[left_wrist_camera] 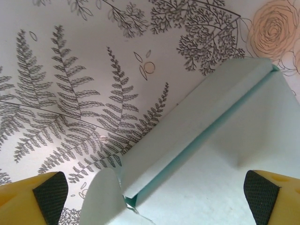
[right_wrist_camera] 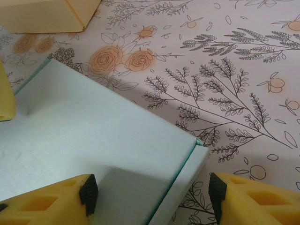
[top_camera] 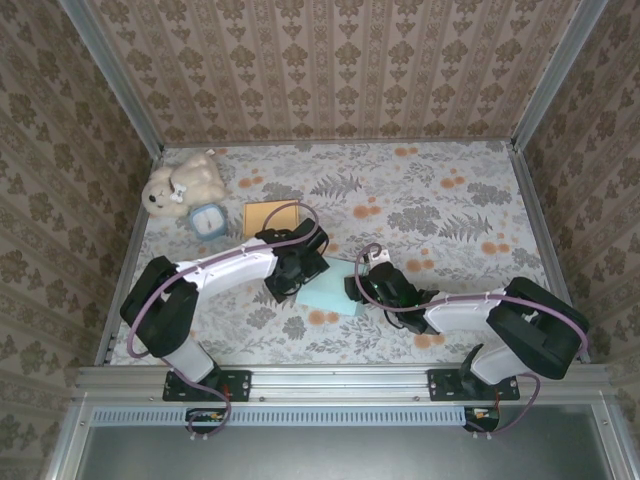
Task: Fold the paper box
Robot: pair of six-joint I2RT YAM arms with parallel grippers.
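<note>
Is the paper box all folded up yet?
Not yet. Done: one side flap is creased. In hand: the left gripper and right gripper hang open over the box, holding nothing. Left: the box lies mostly flat, so its walls need folding up.

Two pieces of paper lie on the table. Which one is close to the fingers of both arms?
The pale green piece: the left fingers and right fingers hang over its edges. The yellow piece lies farther back, near the toy bear.

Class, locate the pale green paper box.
In the top view the pale green paper box lies mid-table, between the left gripper and the right gripper.
</note>
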